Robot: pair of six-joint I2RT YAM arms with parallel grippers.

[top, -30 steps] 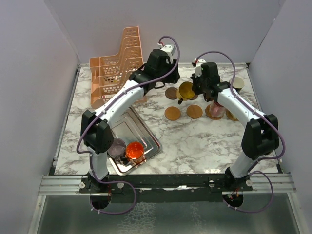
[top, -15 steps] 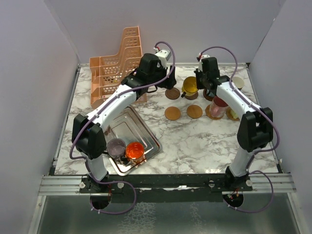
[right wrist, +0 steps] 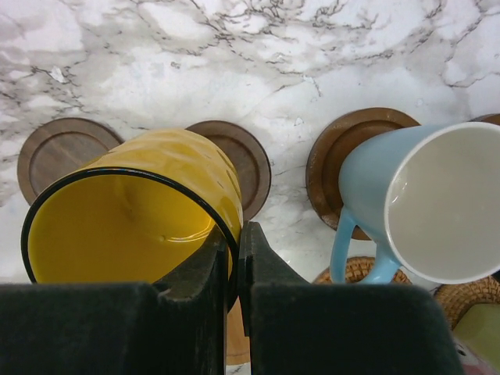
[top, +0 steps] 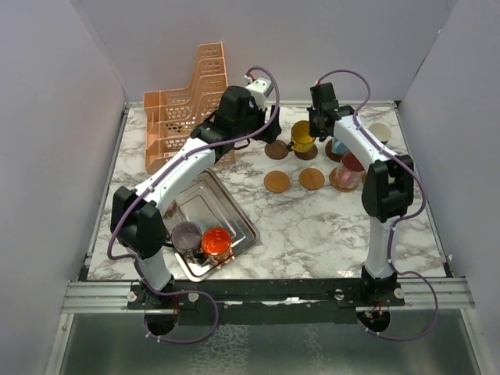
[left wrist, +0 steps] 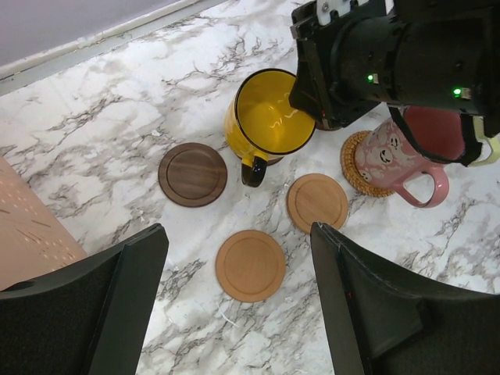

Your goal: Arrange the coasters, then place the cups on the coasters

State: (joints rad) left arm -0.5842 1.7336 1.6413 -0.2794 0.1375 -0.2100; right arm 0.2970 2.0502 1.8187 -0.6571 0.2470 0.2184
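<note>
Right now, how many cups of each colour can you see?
yellow cup: 1
pink cup: 1
light blue cup: 1
orange cup: 1
grey-purple cup: 1
cream cup: 1, maybe more hidden
pale yellow-green cup: 1
total seen: 7

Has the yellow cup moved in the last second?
Yes. The yellow cup, held by the right gripper, shifted slightly rearward, away from the two tan coasters in the top view.
</note>
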